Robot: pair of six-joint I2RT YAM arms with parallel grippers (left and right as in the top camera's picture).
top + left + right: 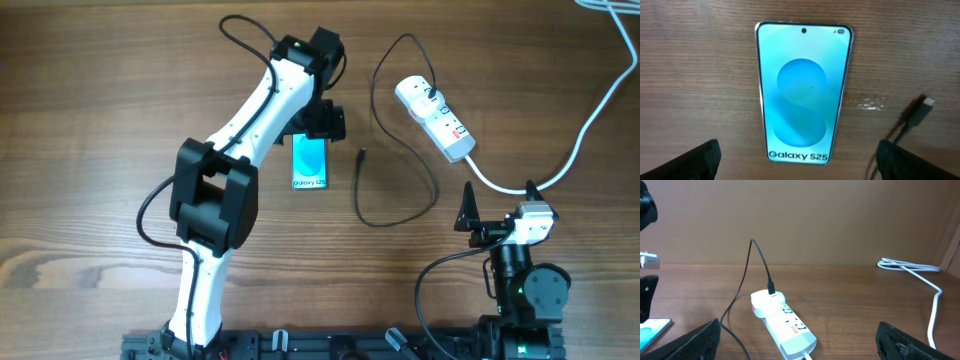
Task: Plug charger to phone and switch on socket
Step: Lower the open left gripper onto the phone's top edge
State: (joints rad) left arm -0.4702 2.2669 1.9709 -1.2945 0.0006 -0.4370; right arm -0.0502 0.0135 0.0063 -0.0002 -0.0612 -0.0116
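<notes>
The phone (311, 163) lies flat on the table with its teal screen lit; it also shows in the left wrist view (801, 92). My left gripper (318, 122) hovers open above the phone's top end, its fingers wide on either side (800, 160). The black charger cable (400, 205) loops from the socket (435, 118) to its plug tip (361, 156), which lies right of the phone, also seen in the left wrist view (919, 112). My right gripper (480, 222) is open and empty, at the near right, facing the socket (785, 325).
A thick white cord (590, 110) runs from the socket toward the back right corner, also in the right wrist view (925, 277). A white adapter (767, 302) sits plugged in the socket's far end.
</notes>
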